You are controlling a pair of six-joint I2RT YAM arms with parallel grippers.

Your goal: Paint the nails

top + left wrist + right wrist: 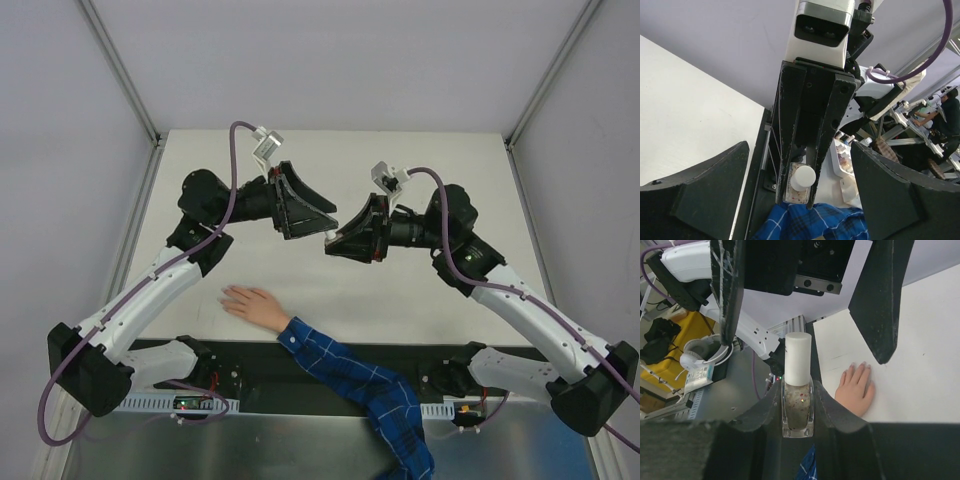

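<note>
right fingers (759, 416) clamp bottle (798, 407), left fingers (707, 196) apart

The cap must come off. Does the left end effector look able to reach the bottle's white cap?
Likely yes: the left end effector is open, facing the cap, clear above the right end effector gripping the bottle.

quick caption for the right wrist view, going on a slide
Right gripper clamps a small white-capped bottle of speckled polish, with a hand lying flat on the white table beyond.
</note>
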